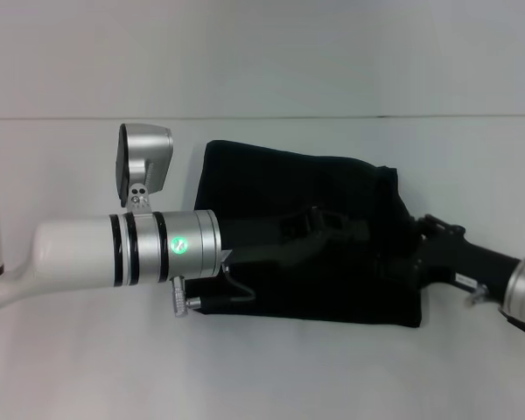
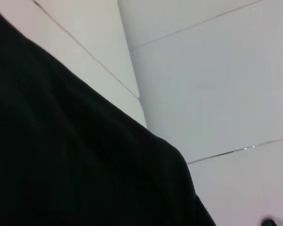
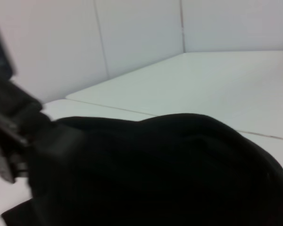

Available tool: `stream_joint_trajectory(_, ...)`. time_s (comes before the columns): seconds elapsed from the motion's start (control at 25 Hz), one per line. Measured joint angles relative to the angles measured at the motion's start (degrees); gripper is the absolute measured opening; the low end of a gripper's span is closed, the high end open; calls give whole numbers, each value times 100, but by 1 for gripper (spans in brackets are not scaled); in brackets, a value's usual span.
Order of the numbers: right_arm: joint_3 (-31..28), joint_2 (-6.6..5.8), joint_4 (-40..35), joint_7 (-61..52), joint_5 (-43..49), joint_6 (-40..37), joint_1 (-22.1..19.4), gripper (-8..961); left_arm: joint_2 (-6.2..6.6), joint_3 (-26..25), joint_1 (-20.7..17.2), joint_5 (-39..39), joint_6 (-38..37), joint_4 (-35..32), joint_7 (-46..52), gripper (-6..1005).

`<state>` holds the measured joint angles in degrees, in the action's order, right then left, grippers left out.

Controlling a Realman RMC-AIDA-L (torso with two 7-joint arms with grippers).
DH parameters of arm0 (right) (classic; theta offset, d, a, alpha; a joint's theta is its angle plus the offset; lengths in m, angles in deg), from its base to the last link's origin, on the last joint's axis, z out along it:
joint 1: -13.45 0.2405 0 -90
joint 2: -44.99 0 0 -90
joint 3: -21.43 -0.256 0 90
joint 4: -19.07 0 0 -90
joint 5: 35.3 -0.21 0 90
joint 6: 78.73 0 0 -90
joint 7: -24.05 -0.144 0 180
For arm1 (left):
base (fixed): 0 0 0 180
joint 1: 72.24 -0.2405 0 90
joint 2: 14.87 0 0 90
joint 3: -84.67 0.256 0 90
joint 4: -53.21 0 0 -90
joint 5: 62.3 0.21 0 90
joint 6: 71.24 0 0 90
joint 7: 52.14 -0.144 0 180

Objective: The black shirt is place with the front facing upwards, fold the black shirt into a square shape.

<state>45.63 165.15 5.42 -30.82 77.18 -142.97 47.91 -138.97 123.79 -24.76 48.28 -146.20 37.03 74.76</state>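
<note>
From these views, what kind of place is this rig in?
Probably a lab or test bench: a bare white table, plain white panel walls, and only the black shirt laid out, with the left gripper and right gripper over it.

Overhead head view; wrists seemingly close

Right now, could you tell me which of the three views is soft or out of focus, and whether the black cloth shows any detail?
Head view: fairly sharp, even lighting, the black shirt a flat dark mass with faint folds. Left wrist view: cloth fills the near frame, featureless. Right wrist view: blurred close up, a dark gripper part at the edge out of focus.
</note>
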Motion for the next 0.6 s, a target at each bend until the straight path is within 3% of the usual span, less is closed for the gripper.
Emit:
stream_joint_trajectory(0.4, -28, 8, 385, -7, -196, 1390, 837, 945, 3, 61, 10, -3, -154, -66, -2, 61)
stream_joint_trajectory(0.6, -30, 8, 359, 28, -773, 1414, 903, 945, 1, 64, -20, 13, -147, -68, -5, 61)
